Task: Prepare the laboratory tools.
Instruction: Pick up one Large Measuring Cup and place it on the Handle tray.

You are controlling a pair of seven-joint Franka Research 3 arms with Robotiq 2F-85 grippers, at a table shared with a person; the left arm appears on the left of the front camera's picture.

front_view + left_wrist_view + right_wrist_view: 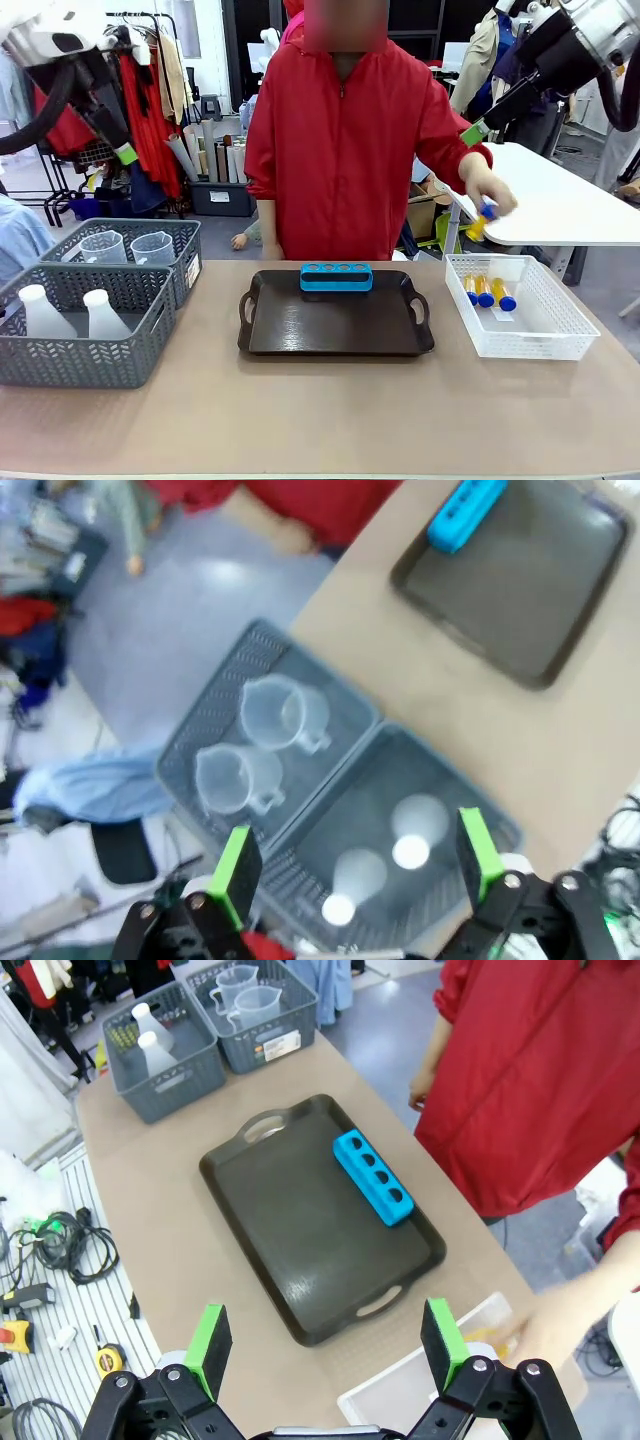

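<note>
A person in a red jacket holds one blue-capped tube of orange liquid (484,218) in a hand above the white mesh basket (560,340). Three more tubes (485,291) lie inside that basket. Two clear handled beakers (128,247) (283,712) stand in the rear grey basket (185,262). Two white conical flasks (70,312) (415,835) stand in the front grey basket (80,362). My left gripper (357,865) (125,153) hangs open high above the grey baskets. My right gripper (327,1335) (472,133) is open too, high over the table's right side, holding nothing.
A dark brown handled tray (335,325) (300,1240) lies at the table's middle. A blue rack with several holes (336,277) (372,1176) sits on its far edge. Bare tabletop runs along the near edge. Cables and tools lie on a white ribbed surface beside the table (50,1260).
</note>
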